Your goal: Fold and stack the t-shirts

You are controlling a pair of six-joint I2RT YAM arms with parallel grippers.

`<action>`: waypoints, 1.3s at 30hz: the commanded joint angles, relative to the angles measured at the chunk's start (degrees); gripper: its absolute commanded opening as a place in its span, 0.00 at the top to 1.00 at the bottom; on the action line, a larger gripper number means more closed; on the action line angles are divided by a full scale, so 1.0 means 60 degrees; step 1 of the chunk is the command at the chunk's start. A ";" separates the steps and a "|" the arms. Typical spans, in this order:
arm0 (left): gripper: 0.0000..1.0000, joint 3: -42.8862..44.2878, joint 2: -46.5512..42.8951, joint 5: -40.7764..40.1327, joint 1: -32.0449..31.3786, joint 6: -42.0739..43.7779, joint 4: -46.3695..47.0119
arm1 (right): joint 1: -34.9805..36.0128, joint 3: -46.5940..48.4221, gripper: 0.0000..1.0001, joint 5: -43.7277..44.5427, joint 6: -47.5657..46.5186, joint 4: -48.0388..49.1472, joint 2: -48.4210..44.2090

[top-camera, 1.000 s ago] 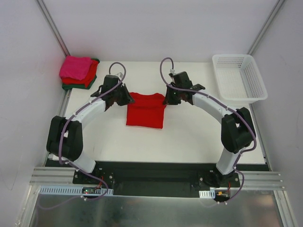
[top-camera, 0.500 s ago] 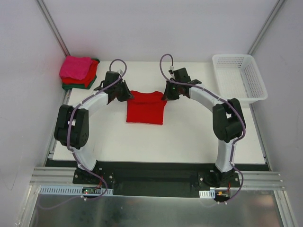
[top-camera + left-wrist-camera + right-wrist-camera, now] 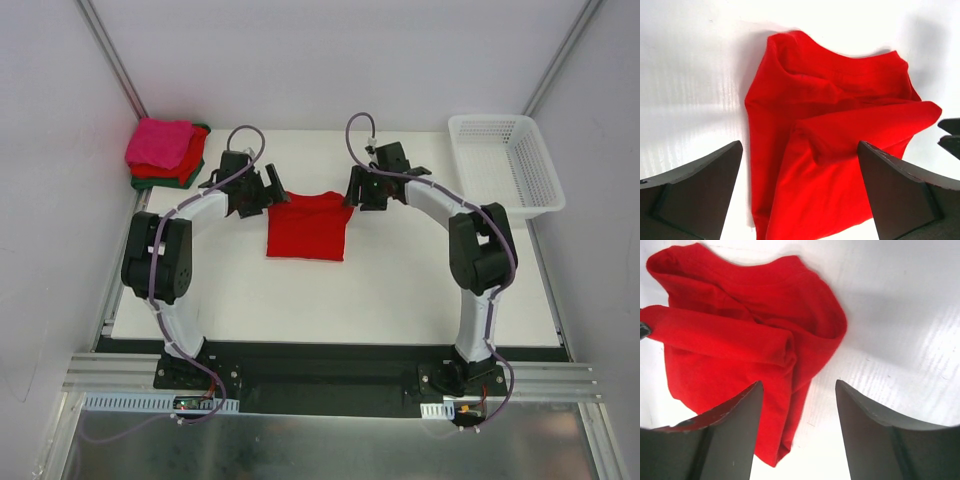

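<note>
Red t-shirt (image 3: 307,230) (folded) on table (image 3: 400,290)

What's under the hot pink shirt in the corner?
A red shirt, then a dark green shirt, only edges showing. The pink shirt covers the rest; further layers cannot be told.

The left arm (image 3: 160,262) and right arm (image 3: 482,255) bow inward, elbows out. The left tool (image 3: 272,187) faces the right tool (image 3: 352,190), both low, jaws spread apart, gripping nothing.
</note>
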 commanded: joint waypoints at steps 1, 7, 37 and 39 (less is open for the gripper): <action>0.01 0.0206 -0.0907 -0.0259 0.0137 0.0224 0.0136 | -0.0120 -0.0326 0.36 0.0331 -0.0411 0.0065 -0.1224; 0.01 -0.0394 -0.2460 -0.0391 0.0167 0.0400 -0.0113 | -0.0135 -0.1320 0.35 0.0478 -0.0588 -0.0257 -0.2863; 1.00 -0.1084 -0.0265 0.4121 -0.0683 -0.1036 0.3797 | -0.0017 -0.2600 0.99 -0.1175 0.0114 0.0430 -0.3033; 1.00 -0.1069 -0.0221 0.4092 -0.0581 -0.1065 0.3914 | -0.0076 -0.1838 0.99 -0.1878 0.0509 0.0838 -0.2488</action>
